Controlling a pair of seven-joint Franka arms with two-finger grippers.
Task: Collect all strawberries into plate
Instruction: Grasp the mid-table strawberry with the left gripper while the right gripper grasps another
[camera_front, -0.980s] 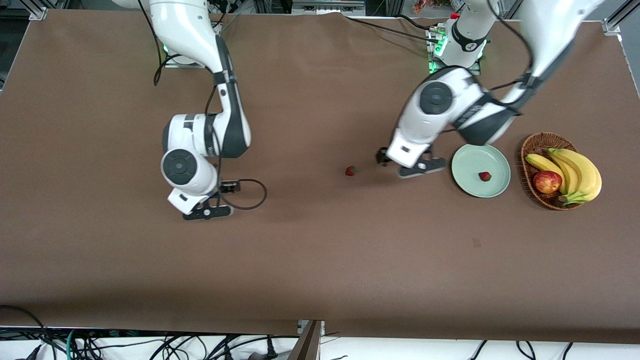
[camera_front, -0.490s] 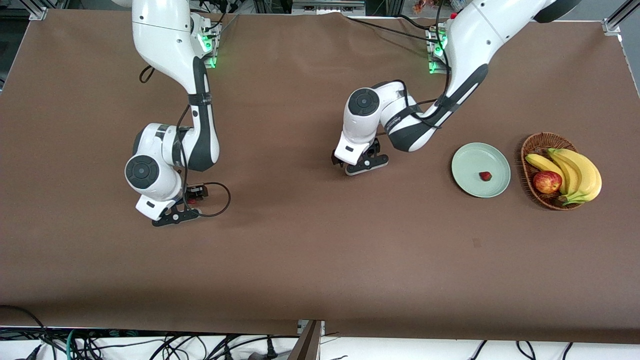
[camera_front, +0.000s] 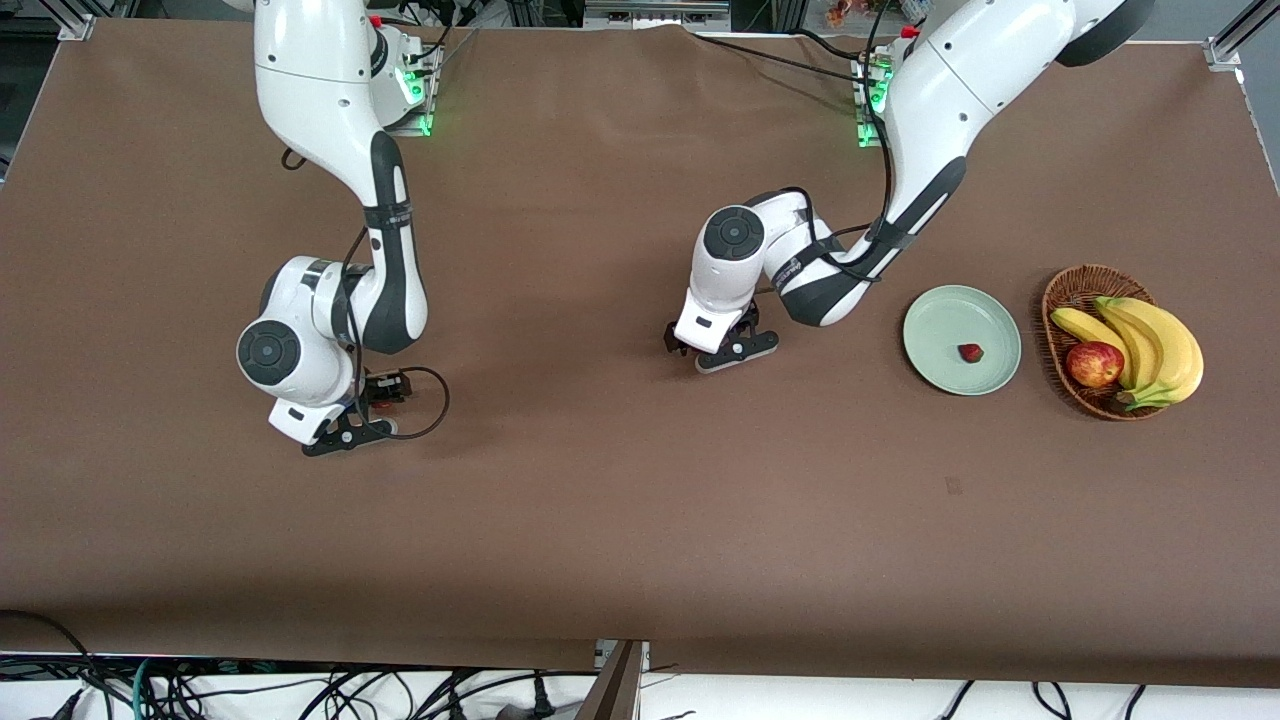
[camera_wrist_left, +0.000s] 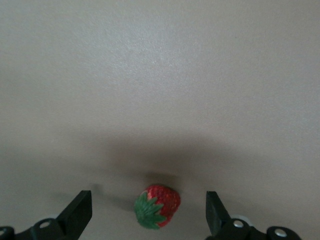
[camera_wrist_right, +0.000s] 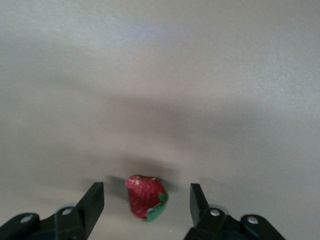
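Note:
One strawberry (camera_front: 969, 352) lies on the pale green plate (camera_front: 940, 318) near the left arm's end of the table. My left gripper (camera_front: 714, 340) is low over the table's middle, open, and a second strawberry (camera_wrist_left: 158, 205) lies on the table between its fingers (camera_wrist_left: 77, 212), untouched. My right gripper (camera_front: 377, 393) is low over the table toward the right arm's end, open, and a third strawberry (camera_wrist_right: 146, 196) lies between its fingers (camera_wrist_right: 92, 201). In the front view the berry under the left gripper is hidden, and only a bit of red shows of the one under the right gripper.
A brown wicker basket (camera_front: 1062, 290) with bananas (camera_front: 1160, 345) and a red-yellow apple (camera_front: 1094, 363) stands beside the plate at the left arm's end. A black cable loop (camera_front: 432, 395) hangs by the right gripper. The table is covered in brown cloth.
The left gripper moved from beside the plate to over the middle strawberry, which it now hides. The right gripper moved toward the right arm's end. Both then shifted only slightly.

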